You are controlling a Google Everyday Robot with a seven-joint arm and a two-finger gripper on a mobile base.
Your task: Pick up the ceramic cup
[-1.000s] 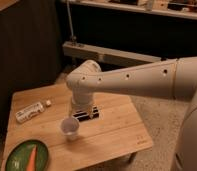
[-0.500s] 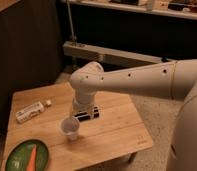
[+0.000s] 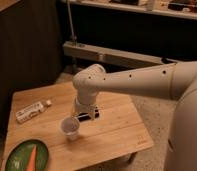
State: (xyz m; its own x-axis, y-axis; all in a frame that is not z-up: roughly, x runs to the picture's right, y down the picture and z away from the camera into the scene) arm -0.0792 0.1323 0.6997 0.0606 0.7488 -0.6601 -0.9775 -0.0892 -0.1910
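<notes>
— Start at the left for me. What's on the table (image 3: 117, 131)?

— A green plate (image 3: 10, 154) at the near left corner with 1 carrot (image 3: 32, 157) lying on it. Behind that sits a white carton (image 3: 29, 111) on its side. Neither has anything to do with the job.

— And the ceramic cup (image 3: 70, 127)?

— It stands upright near the middle of the table, right of the carton and well apart from it. The rim faces up, and it rests on the wood, not lifted.

— Where's the gripper (image 3: 87, 116)?

— Well above the table, just beside the cup on its right and a little behind it, hanging under the white arm (image 3: 137, 80) that reaches in from the right. The gripper is partly open, but I can't tell whether it touches the cup.

— So which step is this?

— I'd say the approach, right before the grasp. The cup hasn't been picked up yet.

— What does the next move need?

— My guess is a small shift left and down to bring the cup's wall inside the gripper, then a squeeze and a straight lift. A sideways nudge could tip the cup.

— Any writing to read?

— The carton has dark print along its face, but I can't make out 1 word. The cup is plain white.
</notes>
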